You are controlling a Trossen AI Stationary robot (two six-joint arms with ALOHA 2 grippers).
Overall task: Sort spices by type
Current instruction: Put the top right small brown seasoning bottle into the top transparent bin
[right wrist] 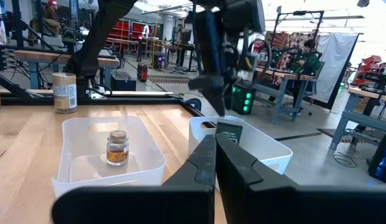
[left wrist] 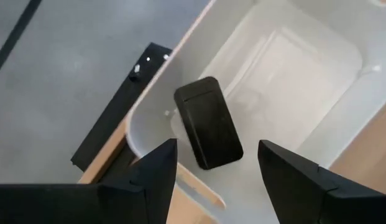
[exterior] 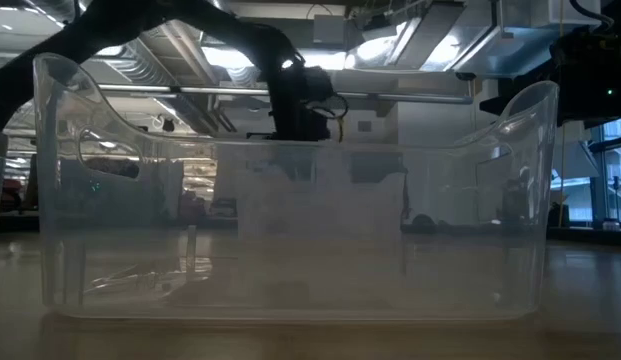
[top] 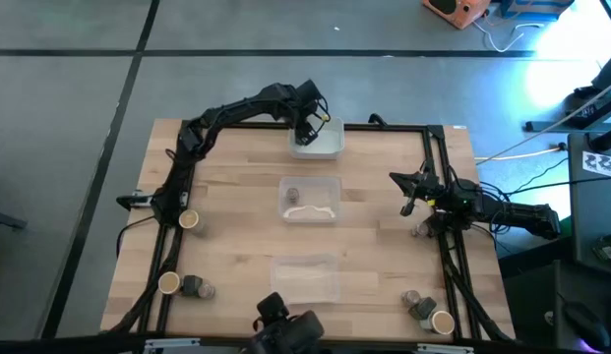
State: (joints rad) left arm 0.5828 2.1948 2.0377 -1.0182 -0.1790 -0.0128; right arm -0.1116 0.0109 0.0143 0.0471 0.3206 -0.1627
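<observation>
Nearest is an empty see-through plastic tray [top: 307, 276]. The middle tray [top: 310, 200] holds a small round jar [top: 292, 197]. Farthest, the left gripper [top: 307, 129] hangs open over a smooth white tray [left wrist: 304, 74], where a flat black block [left wrist: 208, 121] lies. The right gripper [top: 411, 187] is closed, holding nothing.

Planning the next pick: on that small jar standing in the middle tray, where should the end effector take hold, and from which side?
Grip the small jar by its round body just under the cap, coming straight down from above. It stands upright near the left end of the tray, whose walls would likely block a level approach from the side, while the space around the jar probably leaves room for open fingers.
</observation>
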